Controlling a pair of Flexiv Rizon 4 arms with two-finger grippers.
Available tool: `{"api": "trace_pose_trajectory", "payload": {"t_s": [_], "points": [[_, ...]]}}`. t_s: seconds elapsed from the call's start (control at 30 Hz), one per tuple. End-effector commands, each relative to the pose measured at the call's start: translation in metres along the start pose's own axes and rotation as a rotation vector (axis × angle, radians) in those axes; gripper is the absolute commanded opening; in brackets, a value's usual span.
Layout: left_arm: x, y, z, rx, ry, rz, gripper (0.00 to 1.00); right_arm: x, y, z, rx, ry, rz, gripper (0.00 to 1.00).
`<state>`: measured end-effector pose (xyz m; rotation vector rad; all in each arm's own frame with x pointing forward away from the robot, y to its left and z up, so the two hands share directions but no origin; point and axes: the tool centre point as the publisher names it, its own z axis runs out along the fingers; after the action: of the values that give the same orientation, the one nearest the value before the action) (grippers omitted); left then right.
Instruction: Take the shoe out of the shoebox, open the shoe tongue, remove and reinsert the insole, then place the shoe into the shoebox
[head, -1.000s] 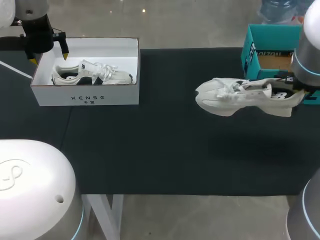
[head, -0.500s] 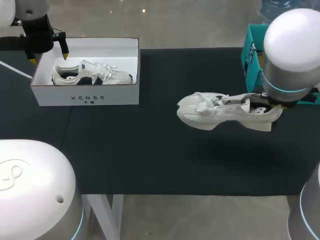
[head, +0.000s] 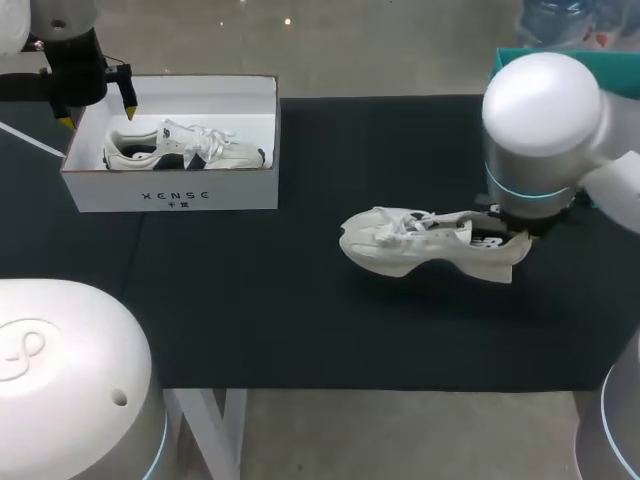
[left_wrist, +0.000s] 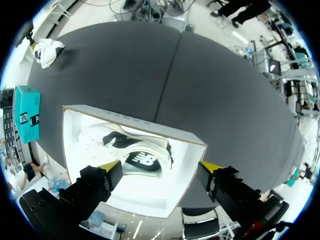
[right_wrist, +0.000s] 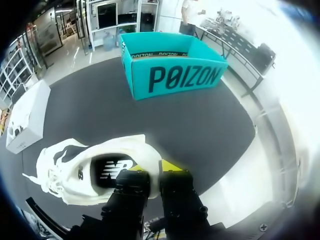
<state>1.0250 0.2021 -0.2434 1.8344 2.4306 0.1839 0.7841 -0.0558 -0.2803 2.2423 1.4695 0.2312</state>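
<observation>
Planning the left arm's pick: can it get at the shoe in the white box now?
Probably yes: the left gripper hangs open above the lidless white box, and nothing covers the shoe inside.

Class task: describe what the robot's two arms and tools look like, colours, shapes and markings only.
Right arm: rounded white shell, grey band with a thin light-blue ring. Left arm: the same white dome, an embossed looped logo, a blue ring. Left tool and right tool: black, blocky fingers with bright yellow tips.
</observation>
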Motion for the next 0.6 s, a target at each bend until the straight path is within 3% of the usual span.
{"api": "trace_pose_trajectory", "payload": {"t_s": [0.03,0.33,0.6], "points": [[0.001,-0.001,0.0,-0.003,0.001,0.001,1.0,0.019,0.004,0.035,0.016,0.01,-0.006,0.0],[0.001,-0.001,0.0,-0.003,0.001,0.001,1.0,0.04,0.004,0.062,0.041,0.041,-0.039,0.0],[0.001,-0.001,0.0,-0.003,0.001,0.001,1.0,0.047,0.004,0.081,0.071,0.033,-0.088,0.0]]}}
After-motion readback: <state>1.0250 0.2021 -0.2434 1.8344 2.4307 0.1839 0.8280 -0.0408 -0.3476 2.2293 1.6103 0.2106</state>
